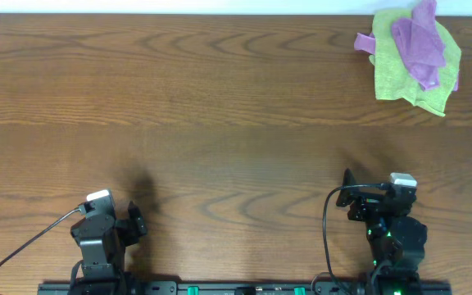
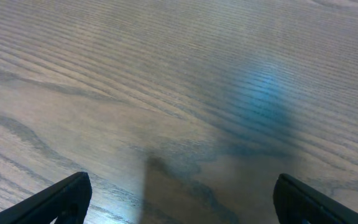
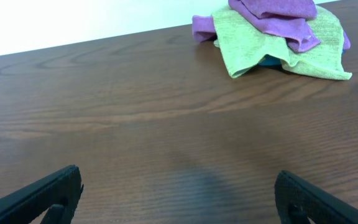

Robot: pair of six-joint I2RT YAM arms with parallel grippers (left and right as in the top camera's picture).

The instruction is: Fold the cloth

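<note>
The purple cloth [image 1: 420, 41] lies crumpled on top of a lime-green cloth [image 1: 400, 78] at the far right corner of the table. In the right wrist view the purple cloth [image 3: 278, 15] sits at the top right, well ahead of my right gripper [image 3: 179, 196], which is open over bare wood. My left gripper [image 2: 182, 199] is open too, with only bare wood between its fingers. Overhead, the left gripper [image 1: 138, 220] and the right gripper [image 1: 352, 197] both rest near the table's front edge, far from the cloth.
The lime-green cloth [image 3: 260, 46] spreads under the purple one, with a purple corner [image 3: 202, 28] sticking out at its left and a bit of blue [image 3: 269, 60] under its front fold. The table's far edge [image 1: 220, 14] meets a white wall.
</note>
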